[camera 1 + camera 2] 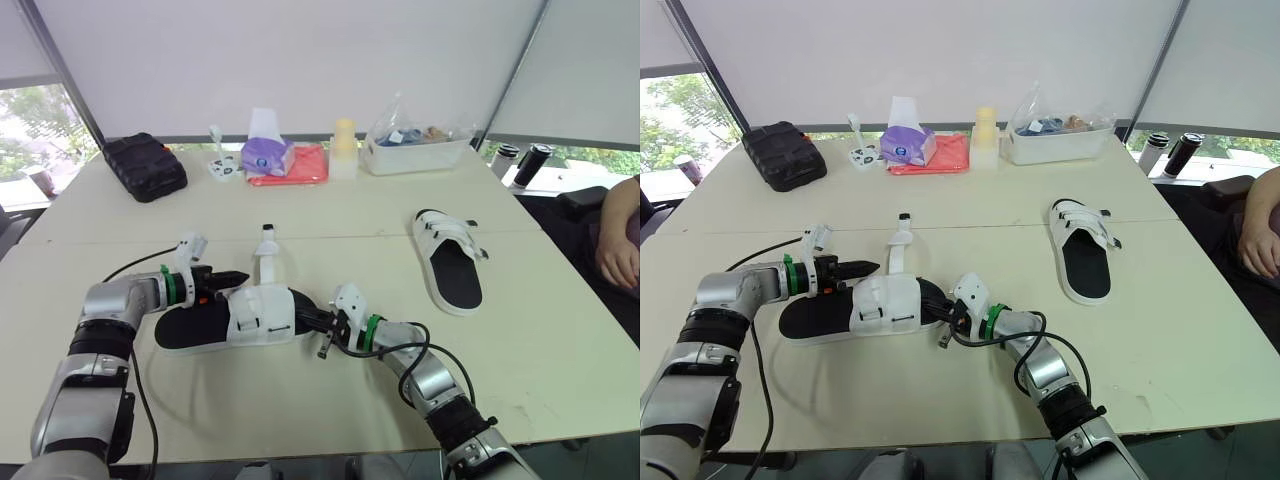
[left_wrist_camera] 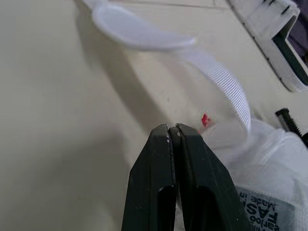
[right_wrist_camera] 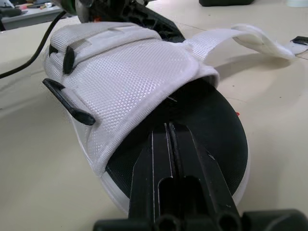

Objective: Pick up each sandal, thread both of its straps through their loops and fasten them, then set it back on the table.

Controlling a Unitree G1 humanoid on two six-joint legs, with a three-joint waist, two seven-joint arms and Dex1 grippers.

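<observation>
A sandal [image 1: 200, 330] with a black sole and a white upper [image 1: 262, 315] lies on the table in front of me. One white strap [image 1: 267, 262] is loose and reaches away across the table. My left gripper [image 1: 240, 277] is shut, its tips beside the upper at the base of that strap [image 2: 144, 36]. My right gripper [image 1: 308, 321] is also shut, its tips pushed in at the toe end over the black insole [image 3: 211, 120], just short of the edge of the upper [image 3: 130, 82]. A second sandal [image 1: 450, 262] lies flat at the right, with its straps across it.
Along the far edge stand a black case [image 1: 146, 166], a tissue pack [image 1: 267, 152], a red cloth [image 1: 300, 166], a yellow-topped bottle [image 1: 343, 148] and a clear bin [image 1: 415, 148]. Two dark bottles [image 1: 527, 165] stand past the right corner. A person's hand [image 1: 620, 250] rests at the right.
</observation>
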